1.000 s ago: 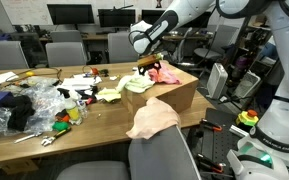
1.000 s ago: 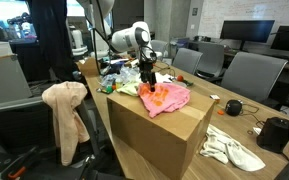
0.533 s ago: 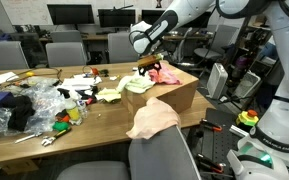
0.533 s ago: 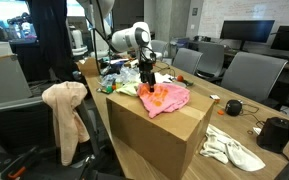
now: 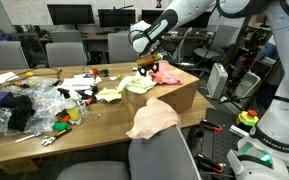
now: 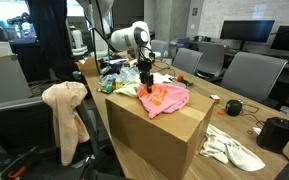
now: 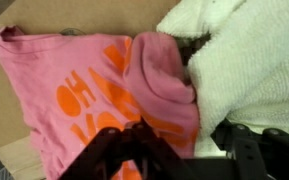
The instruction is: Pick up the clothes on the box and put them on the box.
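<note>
A salmon pink garment (image 7: 84, 80) with orange print lies on top of the brown cardboard box (image 5: 176, 98) (image 6: 154, 140). Beside it lies a pale yellow-green garment (image 7: 249, 55) (image 5: 137, 85). My gripper (image 7: 184, 140) (image 5: 149, 63) (image 6: 147, 80) is down on the box top, its two dark fingers (image 7: 134, 140) astride a raised fold of the pink garment (image 6: 168, 99) where it meets the pale one. The jaws stand apart with cloth between them. A peach-beige garment (image 5: 154, 118) (image 6: 66, 105) hangs over a chair back next to the box.
Clear plastic bags (image 5: 34, 100) and small clutter cover the wooden table (image 5: 94, 125). A whitish cloth (image 6: 234, 148) and a black object (image 6: 276, 132) lie on the table beyond the box. Office chairs (image 6: 249, 72) and monitors ring the scene.
The arm has stayed in place over the box. In the exterior views the fingers look slightly narrower around the pink fold than before.
</note>
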You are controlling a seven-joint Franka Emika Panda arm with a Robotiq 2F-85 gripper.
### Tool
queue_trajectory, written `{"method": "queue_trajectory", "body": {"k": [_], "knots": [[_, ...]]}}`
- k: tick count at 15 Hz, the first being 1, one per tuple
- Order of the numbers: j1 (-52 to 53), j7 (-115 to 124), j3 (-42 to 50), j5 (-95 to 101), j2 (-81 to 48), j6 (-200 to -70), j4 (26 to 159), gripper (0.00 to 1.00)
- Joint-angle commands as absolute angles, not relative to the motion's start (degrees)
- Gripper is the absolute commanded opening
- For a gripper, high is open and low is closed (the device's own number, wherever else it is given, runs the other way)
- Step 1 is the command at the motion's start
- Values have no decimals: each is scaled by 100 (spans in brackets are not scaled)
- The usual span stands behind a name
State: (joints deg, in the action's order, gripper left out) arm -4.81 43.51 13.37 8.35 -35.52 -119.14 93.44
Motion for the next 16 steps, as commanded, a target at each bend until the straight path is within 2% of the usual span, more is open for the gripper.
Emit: {"method": "queue_trajectory", "body": {"k": [1,5,9,16], "knots": [[-449,4324,1331,719,-3381,-11879,9517,27],[-416,4325,1320,724,-3264,-11923,9635,0],[-335,4272,1259,734,-2828,-11998,10044,3],[125,4265,937,943,-1197,-11918,11171,3]]}}
